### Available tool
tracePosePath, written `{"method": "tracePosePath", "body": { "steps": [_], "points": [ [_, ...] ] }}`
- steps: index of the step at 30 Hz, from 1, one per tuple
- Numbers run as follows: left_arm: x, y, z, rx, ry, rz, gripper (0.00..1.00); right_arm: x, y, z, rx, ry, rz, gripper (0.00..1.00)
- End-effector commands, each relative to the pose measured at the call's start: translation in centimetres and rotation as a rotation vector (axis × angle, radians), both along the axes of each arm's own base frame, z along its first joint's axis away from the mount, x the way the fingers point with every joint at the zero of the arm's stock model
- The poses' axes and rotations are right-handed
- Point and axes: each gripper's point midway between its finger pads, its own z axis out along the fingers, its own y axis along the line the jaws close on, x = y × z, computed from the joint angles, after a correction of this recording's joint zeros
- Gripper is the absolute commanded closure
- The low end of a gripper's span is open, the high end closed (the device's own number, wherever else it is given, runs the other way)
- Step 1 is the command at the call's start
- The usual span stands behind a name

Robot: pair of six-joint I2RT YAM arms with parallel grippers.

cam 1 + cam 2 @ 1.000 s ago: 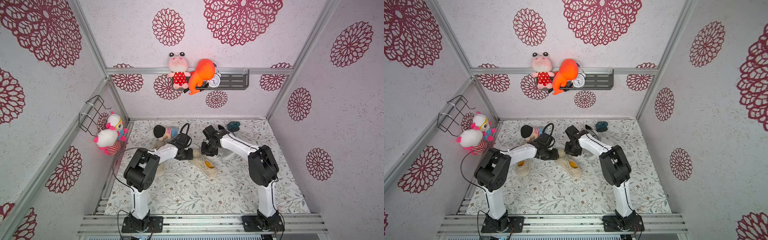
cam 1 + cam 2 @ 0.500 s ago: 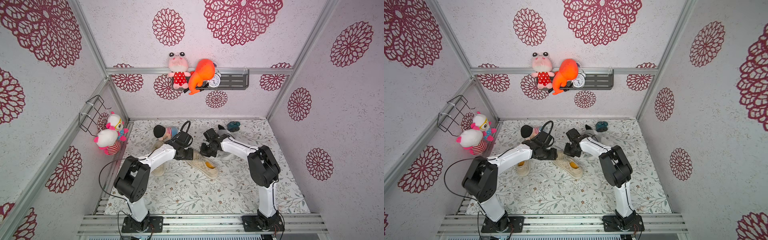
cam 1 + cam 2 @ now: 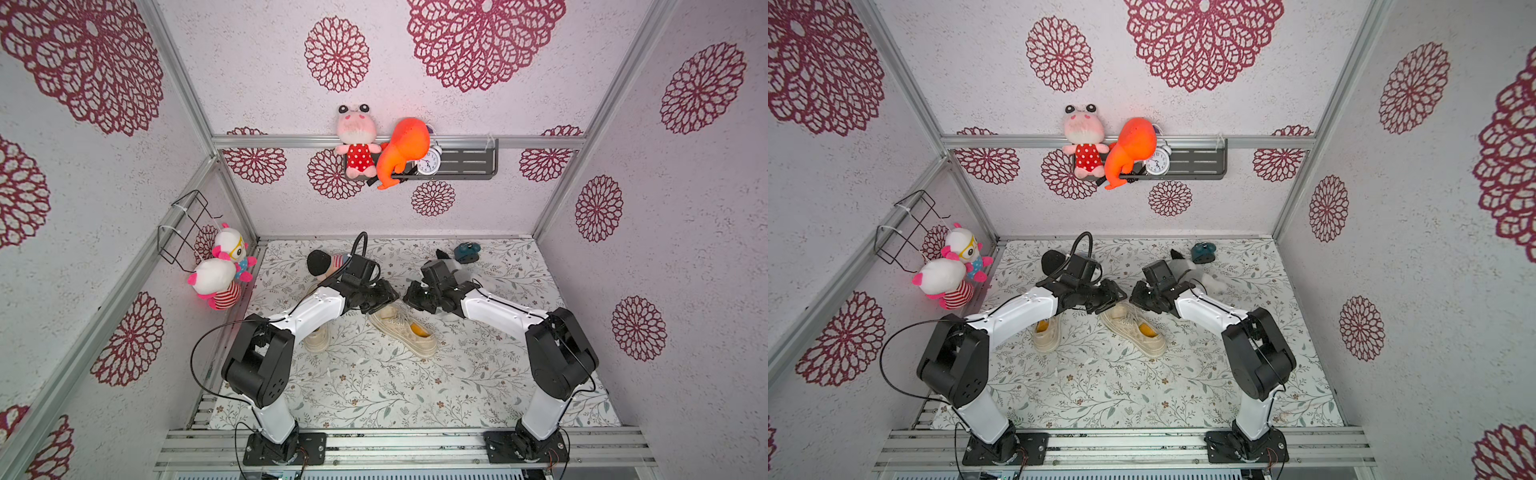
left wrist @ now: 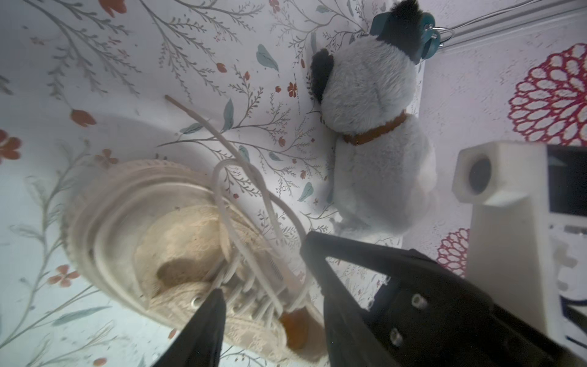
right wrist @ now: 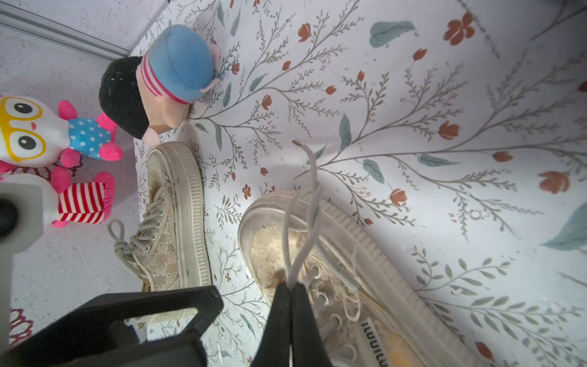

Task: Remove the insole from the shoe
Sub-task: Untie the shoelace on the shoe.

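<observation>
Top view, left to right: left shoe [image 3: 1045,338] contains a yellow insole [image 3: 1041,326]; right shoe [image 3: 1133,330] contains an orange insole [image 3: 1148,330] at its heel opening, on the near side of both grippers. Left gripper [image 4: 262,267]: jaws halfway apart astride the laced upper, clamping nothing. Right gripper [image 5: 288,287]: jaws pinched together on a lace [image 5: 315,178].

We note a plush frog [image 3: 356,141], an orange toy [image 3: 405,145] and an alarm clock [image 3: 428,164] on the wall shelf [image 3: 469,163].
</observation>
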Motion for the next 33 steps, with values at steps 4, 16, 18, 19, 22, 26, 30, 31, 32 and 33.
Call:
{"method": "tracePosePath", "body": {
  "steps": [4,16,18,19,22,26,30,31,32,33],
  "points": [
    [0.5,-0.6,-2.4,-0.046,0.122,0.098,0.56,0.0,0.4,2.3,0.053,-0.049,-0.010,1.00],
    [1.4,-1.2,-4.6,-0.030,0.178,0.111,0.66,-0.3,0.2,3.1,0.057,-0.068,-0.008,1.00],
    [1.4,-1.2,-5.1,-0.028,0.190,0.115,0.68,-0.4,0.1,3.1,0.057,-0.068,-0.010,1.00],
    [1.5,-1.3,-5.3,-0.031,0.190,0.116,0.70,-0.4,0.1,3.1,0.057,-0.069,-0.010,1.00],
    [1.6,-1.4,-5.2,-0.033,0.189,0.117,0.75,-0.5,-0.1,3.2,0.057,-0.071,-0.012,1.00],
    [1.8,-1.6,-4.9,-0.039,0.179,0.112,0.84,-0.7,-0.4,3.5,0.052,-0.082,-0.016,1.00],
    [2.0,-1.2,-5.1,-0.021,0.170,0.123,0.98,-0.9,-1.3,3.5,0.017,-0.088,-0.033,1.00],
    [2.1,-0.9,-4.7,-0.018,0.153,0.129,0.99,-0.9,-1.8,3.2,-0.005,-0.084,-0.047,1.00],
    [2.2,-0.7,-4.2,-0.011,0.133,0.133,1.00,-0.9,-2.3,2.9,-0.028,-0.081,-0.063,1.00],
    [2.2,-0.3,-3.6,0.000,0.106,0.138,1.00,-0.8,-3.0,2.3,-0.066,-0.072,-0.088,1.00]
  ]
}}
